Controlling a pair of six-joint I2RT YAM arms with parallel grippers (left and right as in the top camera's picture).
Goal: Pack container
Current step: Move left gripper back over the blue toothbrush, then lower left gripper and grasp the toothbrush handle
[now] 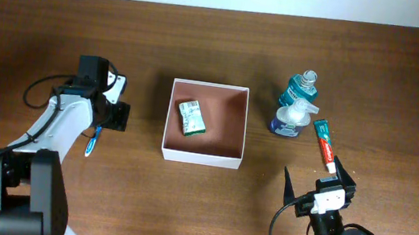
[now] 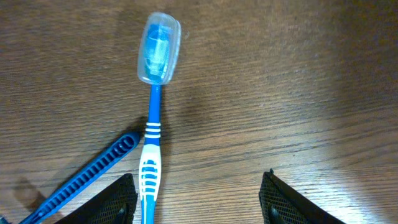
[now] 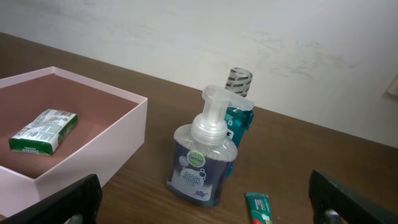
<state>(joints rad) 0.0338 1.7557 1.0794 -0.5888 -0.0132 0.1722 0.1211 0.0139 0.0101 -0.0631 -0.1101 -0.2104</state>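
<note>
Left gripper point(image 2: 196, 200), part-open and empty, straddles the toothbrush point(image 2: 151, 155) — evidently lined up to lift it into the container point(image 1: 202, 159); right gripper point(image 1: 316, 180) gapes empty.

toothbrush point(image 2: 149, 177) handle and toothpaste tube point(image 3: 259, 208) run off the bottom edges

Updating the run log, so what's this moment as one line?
left gripper open over capped toothbrush | right gripper open near toothpaste tube | container holds one green packet | soap pump bottle, mouthwash bottle outside
</note>
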